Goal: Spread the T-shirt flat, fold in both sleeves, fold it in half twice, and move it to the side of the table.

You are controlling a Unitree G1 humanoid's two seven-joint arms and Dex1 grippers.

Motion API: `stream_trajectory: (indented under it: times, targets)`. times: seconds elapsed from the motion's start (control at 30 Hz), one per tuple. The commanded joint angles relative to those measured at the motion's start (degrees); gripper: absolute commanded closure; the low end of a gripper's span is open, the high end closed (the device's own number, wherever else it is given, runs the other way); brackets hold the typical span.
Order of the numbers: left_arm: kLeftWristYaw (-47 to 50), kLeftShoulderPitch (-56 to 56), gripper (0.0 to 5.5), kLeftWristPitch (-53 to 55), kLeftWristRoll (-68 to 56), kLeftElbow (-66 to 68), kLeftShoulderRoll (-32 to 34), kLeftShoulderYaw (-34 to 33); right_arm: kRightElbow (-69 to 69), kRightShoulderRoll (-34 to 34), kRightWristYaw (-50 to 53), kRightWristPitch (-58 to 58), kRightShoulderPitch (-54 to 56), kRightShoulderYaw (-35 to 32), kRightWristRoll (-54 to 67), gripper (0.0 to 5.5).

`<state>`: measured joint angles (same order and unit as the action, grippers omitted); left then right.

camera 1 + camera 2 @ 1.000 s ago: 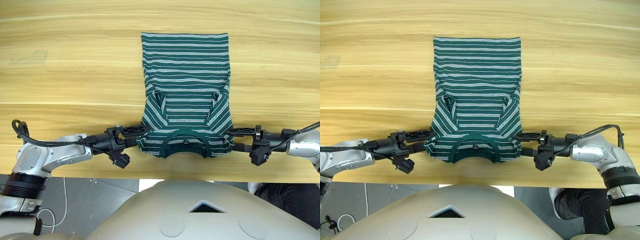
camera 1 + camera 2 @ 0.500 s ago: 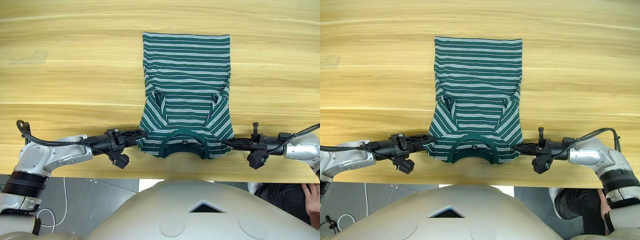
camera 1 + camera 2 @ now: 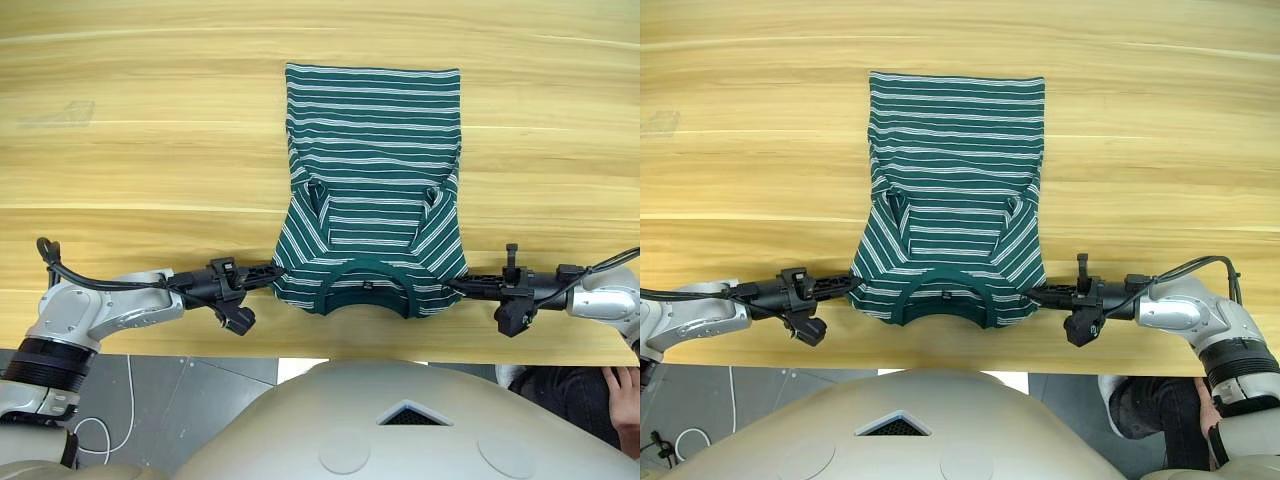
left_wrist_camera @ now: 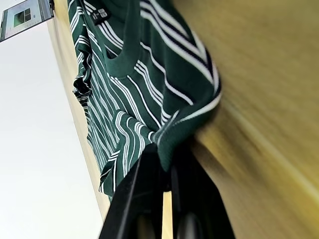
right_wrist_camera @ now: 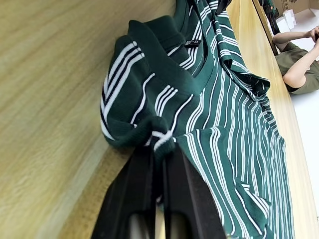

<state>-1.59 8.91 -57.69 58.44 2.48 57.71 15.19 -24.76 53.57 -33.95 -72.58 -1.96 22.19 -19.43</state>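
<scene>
T-shirt (image 3: 372,170), green with thin white stripes, lies on the big wooden table (image 3: 140,150), in the middle of the frame and a bit to the right. Its bottom hem is at the top of the frame and its neck is near the table's lower edge. Both sleeves are folded in over the front, so the shirt looks like a tall block that gets wider at the shoulders. The left gripper (image 3: 272,274) comes in from the lower left, and its two fingers are pinched tight on the shirt's left shoulder corner. The right gripper (image 3: 455,285) comes in from the lower right and is pinched tight on the right shoulder corner. The cloth bunches up a little where each one grips. The round dark green collar (image 3: 365,268) sits between the two grippers, with a small tag (image 3: 367,285) inside it.
</scene>
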Motion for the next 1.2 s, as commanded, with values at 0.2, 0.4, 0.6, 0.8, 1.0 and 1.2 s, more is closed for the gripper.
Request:
stream_trajectory:
  times: [0.2, 0.4, 0.6, 0.8, 1.0, 1.2]
  targets:
    - [-25.42, 8.17, 5.47, 16.77, -27.12, -5.69, 7.04, -1.99, 8.91, 1.83, -7.08, 12.24, 0.57, 3.18, 14.99, 5.50]
    - [-42.54, 20.37, 5.47, 38.18, -54.43, -26.11, 14.19, -13.15, 20.82, 5.45, -18.83, 34.75, -1.83, 2.37, 33.15, 5.50]
    - [-51.09, 23.70, 5.47, 49.49, -65.18, -37.13, 13.50, -26.24, 30.93, 8.87, -26.88, 57.72, -4.10, -2.72, 47.54, 5.50]
    - [-57.68, 29.43, 5.47, 56.01, -70.54, -42.50, 8.39, -37.29, 39.28, 11.02, -32.40, 78.98, -8.87, -12.67, 67.03, 5.50]
    - [-63.57, 37.73, 5.47, 59.91, -76.54, -50.25, -0.49, -49.53, 47.01, 8.43, -32.66, 89.43, -15.79, -24.99, 78.88, 5.50]
    - [-67.86, 42.40, 5.47, 63.83, -85.11, -56.55, -6.48, -58.42, 51.22, 5.88, -34.29, 94.23, -21.50, -32.73, 80.94, 5.50]
